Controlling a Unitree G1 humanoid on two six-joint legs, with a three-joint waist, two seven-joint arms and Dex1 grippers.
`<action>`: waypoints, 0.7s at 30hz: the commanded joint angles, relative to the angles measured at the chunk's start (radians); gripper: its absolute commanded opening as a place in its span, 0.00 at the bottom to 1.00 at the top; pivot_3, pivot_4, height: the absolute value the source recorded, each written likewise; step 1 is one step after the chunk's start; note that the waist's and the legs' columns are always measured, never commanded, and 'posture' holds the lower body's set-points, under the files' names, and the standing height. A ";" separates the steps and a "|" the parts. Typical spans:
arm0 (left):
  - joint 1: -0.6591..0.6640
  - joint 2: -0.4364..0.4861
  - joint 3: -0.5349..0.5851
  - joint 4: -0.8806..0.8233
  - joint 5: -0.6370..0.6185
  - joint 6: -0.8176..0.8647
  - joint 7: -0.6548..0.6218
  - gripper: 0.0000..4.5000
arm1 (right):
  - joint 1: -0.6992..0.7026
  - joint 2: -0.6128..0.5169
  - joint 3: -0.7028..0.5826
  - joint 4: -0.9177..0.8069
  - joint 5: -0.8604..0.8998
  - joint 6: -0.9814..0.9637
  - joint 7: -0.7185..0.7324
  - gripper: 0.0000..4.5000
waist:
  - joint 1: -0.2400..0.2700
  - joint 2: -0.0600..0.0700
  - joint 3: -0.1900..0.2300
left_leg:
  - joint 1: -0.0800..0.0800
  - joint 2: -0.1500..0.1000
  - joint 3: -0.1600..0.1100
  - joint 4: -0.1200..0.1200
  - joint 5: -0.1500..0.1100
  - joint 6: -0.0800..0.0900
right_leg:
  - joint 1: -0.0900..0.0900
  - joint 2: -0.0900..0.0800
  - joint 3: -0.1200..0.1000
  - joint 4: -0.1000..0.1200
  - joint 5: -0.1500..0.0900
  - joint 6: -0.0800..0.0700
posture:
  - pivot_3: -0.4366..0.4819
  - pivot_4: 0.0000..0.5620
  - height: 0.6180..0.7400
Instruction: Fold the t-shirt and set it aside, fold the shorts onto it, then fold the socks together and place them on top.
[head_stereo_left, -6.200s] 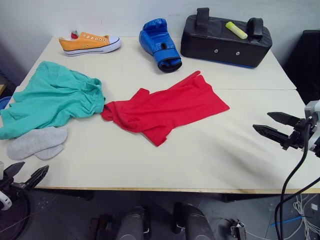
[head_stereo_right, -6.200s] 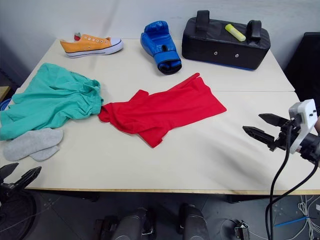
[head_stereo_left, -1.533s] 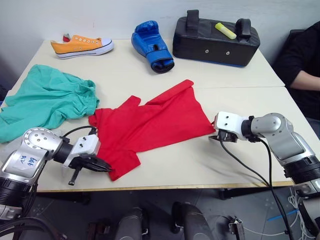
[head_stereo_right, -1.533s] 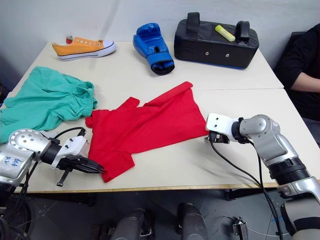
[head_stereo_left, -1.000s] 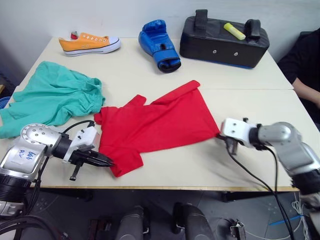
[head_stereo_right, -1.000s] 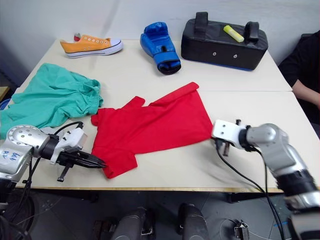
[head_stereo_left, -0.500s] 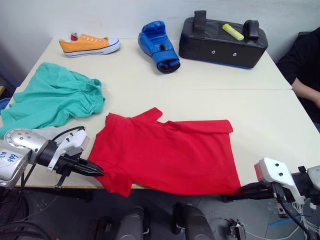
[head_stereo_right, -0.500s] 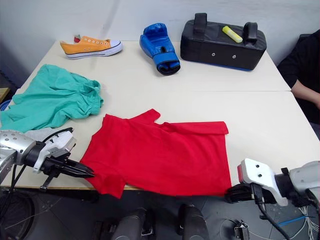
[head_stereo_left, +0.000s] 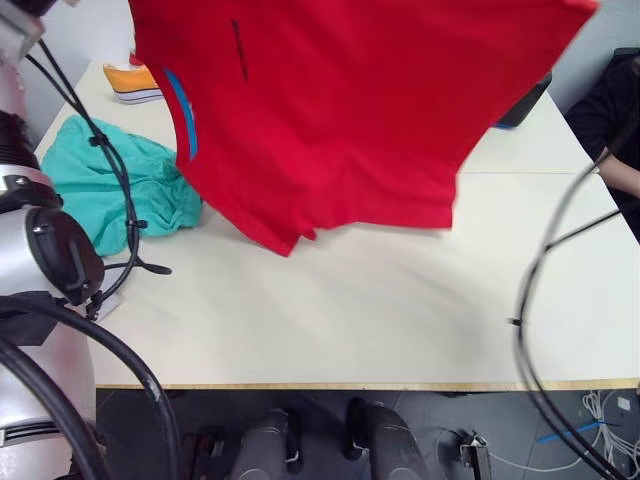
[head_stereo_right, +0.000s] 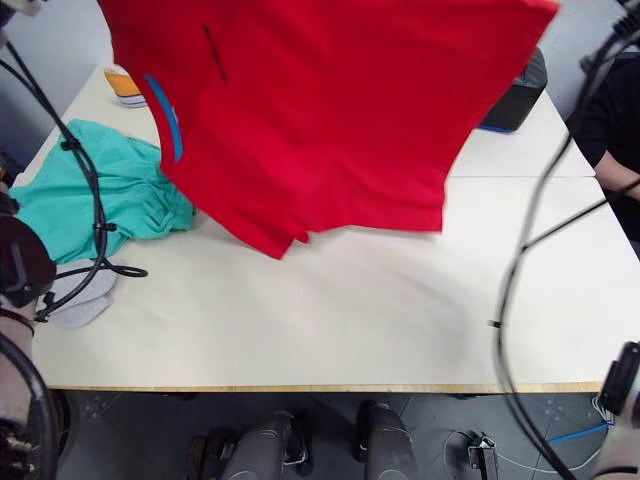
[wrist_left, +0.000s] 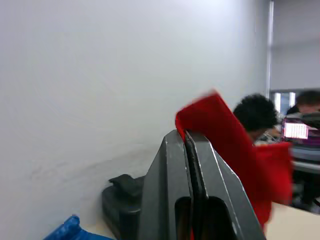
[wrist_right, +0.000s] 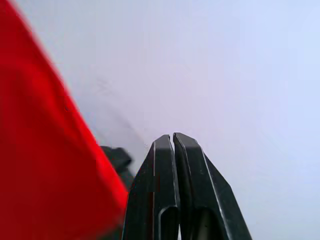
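Task progress: at the start; nothing folded or stacked yet.
T-shirt (head_stereo_left: 340, 110): lifted and spread across the upper frame, lower hem hanging just over the counter (head_stereo_left: 400, 300); first fold not yet made.
Shorts (head_stereo_left: 100, 190): crumpled at left of frame, unfolded.
Socks (head_stereo_right: 75, 290): loose at left edge below the shorts, part hidden.
Left hand (wrist_left: 187, 142): clenched on red t-shirt cloth.
Right hand (wrist_right: 172, 145): fingers pressed together; red cloth beside them, grip on it not discernible.

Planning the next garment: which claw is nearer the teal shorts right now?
Left. The left claw, shut on the t-shirt, is raised on the side where the shorts lie; the right claw, also shut, is raised on the far side of the shirt.
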 joint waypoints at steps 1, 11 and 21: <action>0.138 0.035 -0.071 -0.139 0.013 0.103 -0.187 0.00 | 0.132 -0.017 -0.050 -0.051 0.050 -0.025 0.090 0.02 | 0.000 0.000 0.000 | 0.000 0.000 0.000 0.001 -0.001 0.001 | 0.001 0.000 0.001 0.000 -0.002 0.002 | 0.48 0.27 1.00; 0.742 0.133 -0.091 -0.643 -0.024 0.261 -0.281 0.00 | 0.682 0.050 -0.051 -0.360 0.171 0.086 0.230 0.02 | -0.002 0.000 0.002 | -0.008 0.002 -0.008 0.029 -0.004 0.006 | 0.007 -0.005 0.007 0.000 -0.001 -0.001 | 0.48 0.27 1.00; 1.309 0.396 -0.142 -1.157 -0.095 0.328 -0.464 0.00 | 0.611 0.141 0.294 -0.257 -0.029 -0.027 0.206 0.02 | -0.011 0.000 0.002 | 0.005 0.008 -0.010 0.012 -0.001 -0.009 | 0.015 -0.008 0.006 -0.012 0.007 -0.016 | 0.48 0.27 1.00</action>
